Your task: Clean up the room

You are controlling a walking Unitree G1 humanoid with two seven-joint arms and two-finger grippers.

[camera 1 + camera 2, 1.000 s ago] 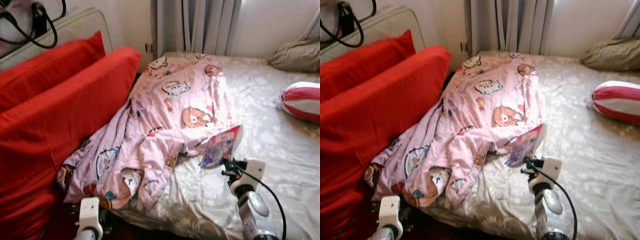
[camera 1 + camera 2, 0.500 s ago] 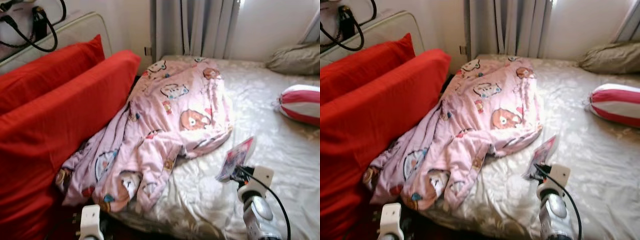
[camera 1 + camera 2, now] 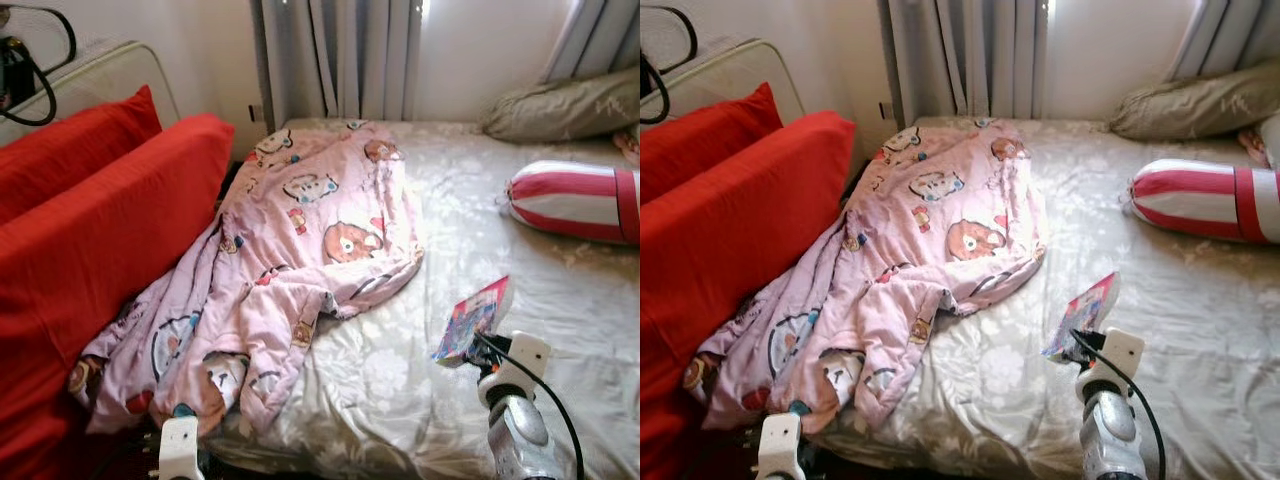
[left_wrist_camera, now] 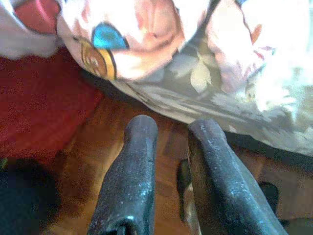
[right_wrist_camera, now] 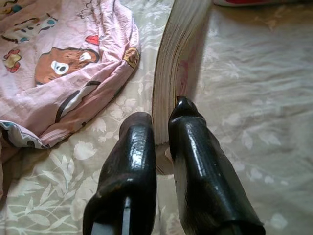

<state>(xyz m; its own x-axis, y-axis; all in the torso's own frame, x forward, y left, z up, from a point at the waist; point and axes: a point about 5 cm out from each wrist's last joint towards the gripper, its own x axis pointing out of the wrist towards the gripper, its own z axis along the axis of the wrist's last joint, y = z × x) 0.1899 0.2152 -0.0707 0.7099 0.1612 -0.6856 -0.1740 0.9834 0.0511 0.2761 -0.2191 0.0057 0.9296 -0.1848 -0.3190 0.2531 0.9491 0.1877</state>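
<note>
On the bed (image 3: 400,390), over the pale floral sheet near the front edge: right gripper (image 5: 159,134) pinched onto the bottom edge of a thin colourful book (image 3: 471,320), fingers nearly together with just the book's thickness between them. Book held up off the sheet, standing on edge and tilted, bright cover facing the left side of the bed, page edges visible in the right wrist view. Black cable looping off the right wrist.

Just left of the book: pink cartoon-print blanket (image 3: 300,250), all crumpled, running from the head of the bed down to the front left corner and spilling over the edge there. Not touching the book, a strip of bare sheet between them.

Down at the front left corner, low beside the bed: left gripper (image 4: 171,134), holding nothing, fingers a small gap apart, hanging over the wooden floor (image 4: 117,147) under the blanket's drooping end.

Along the left side: two big red cushions (image 3: 110,230) leaning against the bed, blanket bunched up against them. Far right: red-and-white striped bolster (image 3: 570,200) lying on the sheet, with a beige pillow (image 3: 560,105) behind it by the wall. Grey curtains (image 3: 340,55) at the head of the bed.
</note>
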